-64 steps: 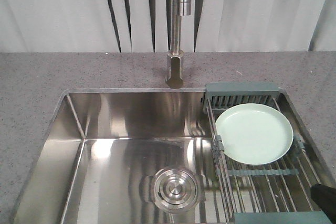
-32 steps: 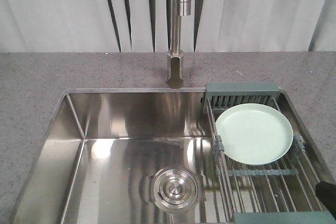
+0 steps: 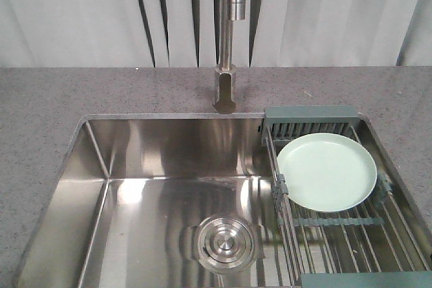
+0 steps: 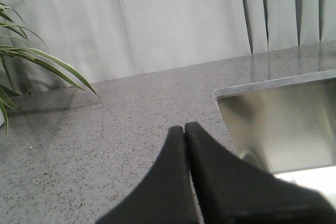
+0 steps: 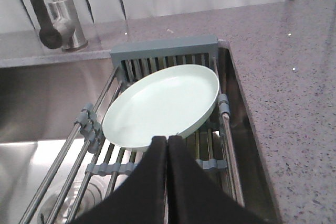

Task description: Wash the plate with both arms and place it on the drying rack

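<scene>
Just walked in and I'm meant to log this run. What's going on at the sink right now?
Nothing is being handled. The mint-green plate lies face up on the drying rack across the right side of the steel sink. The right hand is shut and empty, well away from the plate, off the lower right of the front view. The left hand is also shut and empty, over the grey countertop left of the sink. The faucet shows no water running.

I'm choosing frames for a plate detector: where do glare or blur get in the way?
Front view: bright glare streaks on the sink floor, while the plate is evenly lit and sharp on the drying rack. Right wrist view: the plate is sharp, the right gripper is a dark soft mass hiding its near rim. Left wrist view: no plate, the left gripper is blurred.
</scene>
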Controlling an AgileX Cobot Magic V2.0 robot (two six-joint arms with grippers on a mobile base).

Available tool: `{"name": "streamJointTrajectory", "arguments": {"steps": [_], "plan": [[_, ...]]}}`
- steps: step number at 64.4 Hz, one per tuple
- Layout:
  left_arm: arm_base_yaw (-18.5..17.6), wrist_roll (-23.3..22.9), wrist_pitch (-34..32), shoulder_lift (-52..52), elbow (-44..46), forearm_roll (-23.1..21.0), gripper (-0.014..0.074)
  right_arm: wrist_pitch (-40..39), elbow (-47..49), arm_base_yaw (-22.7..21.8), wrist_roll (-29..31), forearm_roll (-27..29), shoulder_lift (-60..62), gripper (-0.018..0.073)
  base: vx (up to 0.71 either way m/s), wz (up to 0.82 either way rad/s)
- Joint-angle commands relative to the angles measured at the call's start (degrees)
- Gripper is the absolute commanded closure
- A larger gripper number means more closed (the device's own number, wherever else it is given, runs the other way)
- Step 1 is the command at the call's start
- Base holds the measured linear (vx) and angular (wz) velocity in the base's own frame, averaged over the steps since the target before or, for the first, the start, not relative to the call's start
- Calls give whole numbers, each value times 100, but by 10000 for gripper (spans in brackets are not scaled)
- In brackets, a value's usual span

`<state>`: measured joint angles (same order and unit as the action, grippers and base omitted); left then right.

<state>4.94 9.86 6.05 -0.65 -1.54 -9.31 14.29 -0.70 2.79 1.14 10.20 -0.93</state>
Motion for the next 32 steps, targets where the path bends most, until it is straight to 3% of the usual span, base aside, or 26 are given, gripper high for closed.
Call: {"name": "streamJointTrajectory", "arguments": {"steps": [1,32], "plan": [[7,-53,-424,-81,147,-13,603,-845,-129,-19,-300,-174,199,566,0,0],[7,-53,-435,-81,147,-13,603,-1648,-113,-19,-61,-440,187,566,0,0]]}}
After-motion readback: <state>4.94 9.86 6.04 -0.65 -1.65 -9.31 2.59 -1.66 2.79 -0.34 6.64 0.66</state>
